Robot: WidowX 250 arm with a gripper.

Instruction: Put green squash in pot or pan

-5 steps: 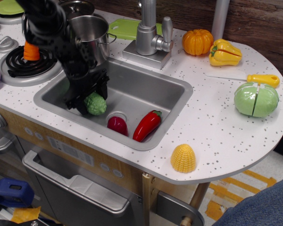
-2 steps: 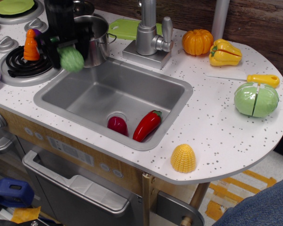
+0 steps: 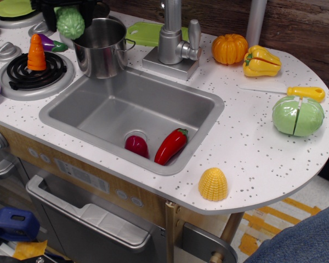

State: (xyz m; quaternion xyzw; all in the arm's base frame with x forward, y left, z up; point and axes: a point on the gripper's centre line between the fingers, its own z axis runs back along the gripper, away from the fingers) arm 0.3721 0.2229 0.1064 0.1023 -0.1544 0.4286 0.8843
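The green squash (image 3: 71,23), light green with bumpy skin, hangs in the air at the top left, held by my black gripper (image 3: 69,13). It is just left of and slightly above the rim of the shiny steel pot (image 3: 101,48). The pot stands upright on the counter behind the sink's back left corner and looks empty inside. Most of my arm is cut off by the top edge of the frame.
The sink (image 3: 153,101) holds a red pepper (image 3: 170,146) and a dark red vegetable (image 3: 136,145). An orange carrot (image 3: 36,53) stands on the burner (image 3: 55,70), an eggplant (image 3: 49,44) behind it. The faucet (image 3: 172,38) stands right of the pot. Pumpkin (image 3: 230,49), yellow pepper (image 3: 261,61), knife (image 3: 305,92), split cabbage (image 3: 298,115) and corn (image 3: 213,184) lie right.
My gripper has lifted the squash out of the sink, carried it up and back past the burner, and now holds it high beside the pot's rim.
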